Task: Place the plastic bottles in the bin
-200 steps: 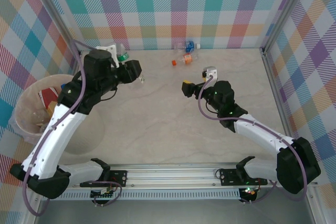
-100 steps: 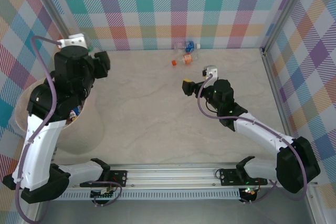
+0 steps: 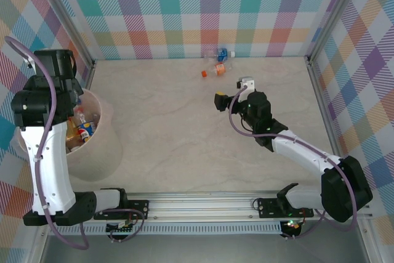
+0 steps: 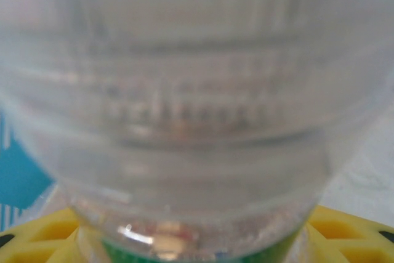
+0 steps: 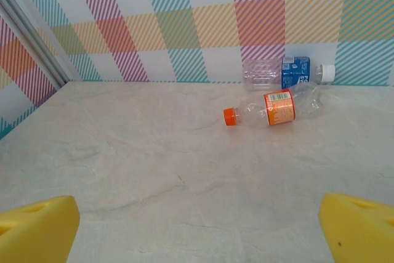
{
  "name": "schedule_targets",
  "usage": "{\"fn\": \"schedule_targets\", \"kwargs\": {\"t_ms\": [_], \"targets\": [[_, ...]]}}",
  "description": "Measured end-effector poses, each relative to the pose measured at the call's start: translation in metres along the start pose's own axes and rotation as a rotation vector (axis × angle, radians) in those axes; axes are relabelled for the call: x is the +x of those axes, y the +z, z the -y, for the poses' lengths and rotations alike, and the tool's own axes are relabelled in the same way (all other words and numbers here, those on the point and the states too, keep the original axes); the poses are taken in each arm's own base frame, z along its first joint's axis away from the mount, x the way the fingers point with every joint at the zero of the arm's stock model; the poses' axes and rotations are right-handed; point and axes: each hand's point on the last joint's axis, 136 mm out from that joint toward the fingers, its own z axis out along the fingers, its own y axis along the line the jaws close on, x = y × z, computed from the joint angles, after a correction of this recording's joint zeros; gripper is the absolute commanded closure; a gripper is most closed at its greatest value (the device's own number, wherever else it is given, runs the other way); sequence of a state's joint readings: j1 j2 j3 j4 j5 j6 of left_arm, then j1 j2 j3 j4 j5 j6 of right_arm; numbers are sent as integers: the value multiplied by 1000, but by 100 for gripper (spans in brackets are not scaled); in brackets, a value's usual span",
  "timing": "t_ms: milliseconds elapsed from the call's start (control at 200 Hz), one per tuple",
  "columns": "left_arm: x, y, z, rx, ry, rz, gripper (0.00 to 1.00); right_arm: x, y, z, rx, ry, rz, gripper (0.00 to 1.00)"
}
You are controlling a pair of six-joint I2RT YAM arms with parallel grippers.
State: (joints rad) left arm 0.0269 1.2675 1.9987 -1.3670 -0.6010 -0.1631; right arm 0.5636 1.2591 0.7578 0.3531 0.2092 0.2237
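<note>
A clear plastic bottle (image 4: 197,109) with a green label sits right against the left wrist camera, between yellow pads (image 4: 37,238). My left gripper (image 4: 197,241) is shut on it. From above, the left arm's wrist (image 3: 52,81) hangs over the pale pink bin (image 3: 112,129) and hides the gripper. Several bottles (image 3: 83,129) lie inside the bin. An orange-capped, orange-labelled bottle (image 3: 213,71) (image 5: 274,108) lies near the back wall, and a blue-labelled one (image 3: 221,54) (image 5: 289,71) lies behind it. My right gripper (image 3: 220,100) (image 5: 197,232) is open and empty, pointing at them from some way short.
Checked walls close in the table at the back and on both sides, with metal posts (image 3: 74,26) in the corners. Bare marble-patterned tabletop (image 3: 172,133) lies between the bin and the right arm. A rail (image 3: 203,201) runs along the near edge.
The left arm has swung from the back left of the table to over the bin, carrying the green-labelled bottle. The right gripper has stayed almost where it was.
</note>
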Motion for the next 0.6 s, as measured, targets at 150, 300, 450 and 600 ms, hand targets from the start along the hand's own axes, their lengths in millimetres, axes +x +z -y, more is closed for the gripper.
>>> {"fn": "schedule_targets", "kwargs": {"t_ms": [150,300,450,600], "targets": [[35,17,20,82,46,-152,39,-1,0,0,4,-1,-6,0],[74,29,30,137,69,-296,19,0,1,1,12,-4,-16,0],[87,30,30,169,53,-357,0,-4,5,0,12,-6,-17,0],[77,20,37,232,22,-335,0,-2,5,0,14,-7,-24,0]]}}
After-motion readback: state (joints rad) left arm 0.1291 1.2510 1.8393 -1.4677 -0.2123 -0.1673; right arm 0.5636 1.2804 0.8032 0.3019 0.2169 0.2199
